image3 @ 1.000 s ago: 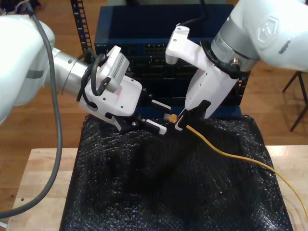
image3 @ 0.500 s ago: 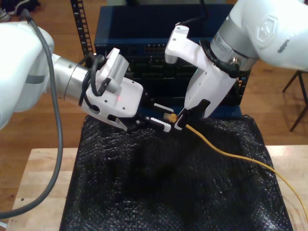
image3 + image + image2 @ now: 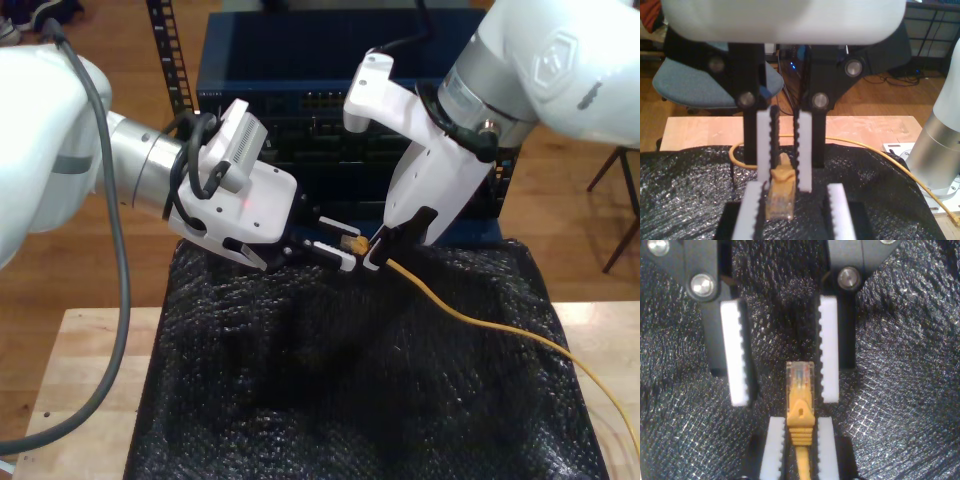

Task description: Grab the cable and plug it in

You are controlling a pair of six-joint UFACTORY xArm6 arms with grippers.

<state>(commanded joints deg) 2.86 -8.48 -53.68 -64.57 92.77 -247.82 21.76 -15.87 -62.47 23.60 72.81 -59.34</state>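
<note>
Cable (image 3: 800,417) plug between open pincer pads (image 3: 734,352)

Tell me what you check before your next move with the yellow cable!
1. My second gripper is shut on the cable just behind its plug: ok.
2. The plug pokes out past those pads: ok.
3. My first gripper is open: ok.
4. The plug sits between my first gripper's pads: ok, though nearer one pad.
5. The cable trails loose over the black padding: ok.
6. A free port on the blue box: cannot tell.
</note>
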